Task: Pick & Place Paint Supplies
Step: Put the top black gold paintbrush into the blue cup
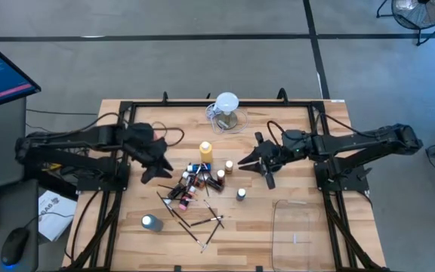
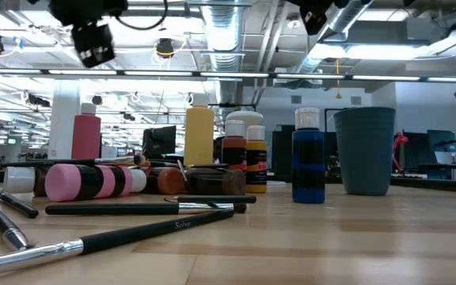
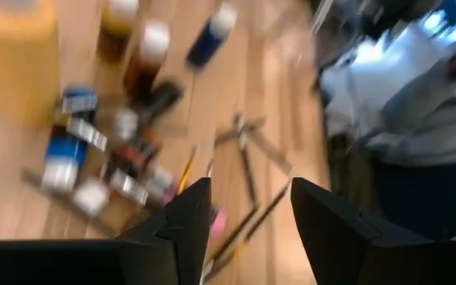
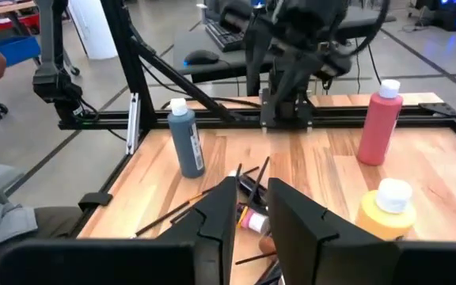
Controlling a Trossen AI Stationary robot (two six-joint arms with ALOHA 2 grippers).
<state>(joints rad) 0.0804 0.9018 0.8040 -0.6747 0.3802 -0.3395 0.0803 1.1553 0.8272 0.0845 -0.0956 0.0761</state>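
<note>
A heap of small white-capped paint bottles (image 1: 198, 181) lies mid-table, with a yellow squeeze bottle (image 1: 205, 151) standing at its far side. Thin dark paintbrushes (image 1: 195, 215) are strewn on the near side. One small dark bottle (image 1: 242, 194) stands alone to the right, and a blue bottle (image 4: 184, 138) and a pink-red bottle (image 4: 378, 123) stand upright farther left. My left gripper (image 1: 157, 162) hangs open over the heap's left edge, with the bottles (image 3: 93, 158) showing beyond its fingers. My right gripper (image 1: 251, 162) hovers open just right of the heap.
A small lamp with a white round top (image 1: 226, 113) stands at the far edge. A clear container (image 1: 297, 227) sits at the near right. A white-capped grey-blue bottle (image 1: 151, 222) stands near left. A grey cup (image 2: 365, 150) shows in the low view. A person's sleeve (image 3: 426, 119) is beyond the table.
</note>
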